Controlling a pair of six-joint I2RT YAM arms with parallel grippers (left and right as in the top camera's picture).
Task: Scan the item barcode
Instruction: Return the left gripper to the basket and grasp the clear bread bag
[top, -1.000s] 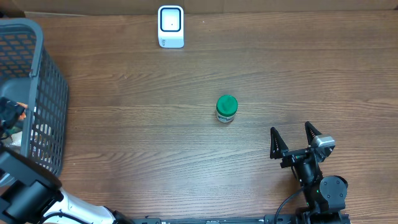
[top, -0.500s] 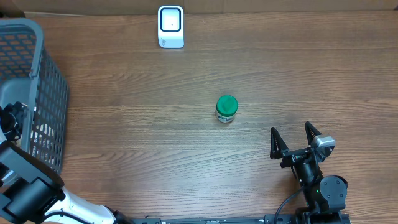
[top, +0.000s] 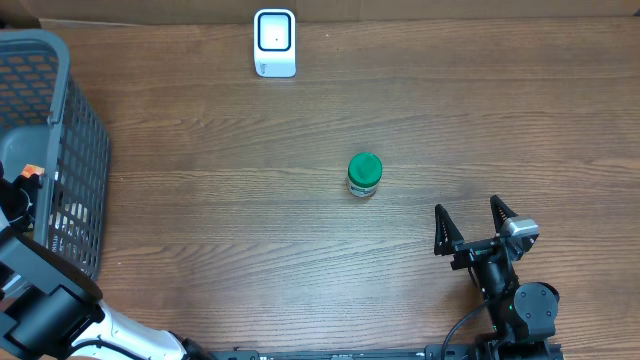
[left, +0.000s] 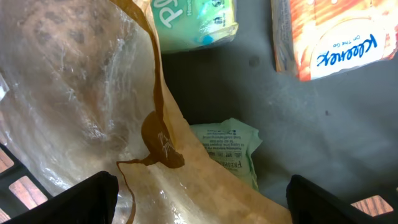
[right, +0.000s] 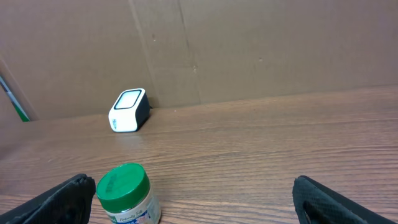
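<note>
Left end effector (left: 202, 190), jaws spread, hangs over brown bag (left: 81, 93).

You have one green-lidded jar (top: 365, 174), one white scanner (top: 275, 43) and one grey basket (top: 85, 150) on the one table (top: 250, 250). In the basket, count one brown bag (left: 93, 93), one orange tissue pack (left: 336, 37) and two green packets: the upper packet (left: 199, 22) and the lower packet (left: 229, 146). You have two pincers, the left pincer (left: 205, 199) and the right pincer (top: 467, 208).
</note>
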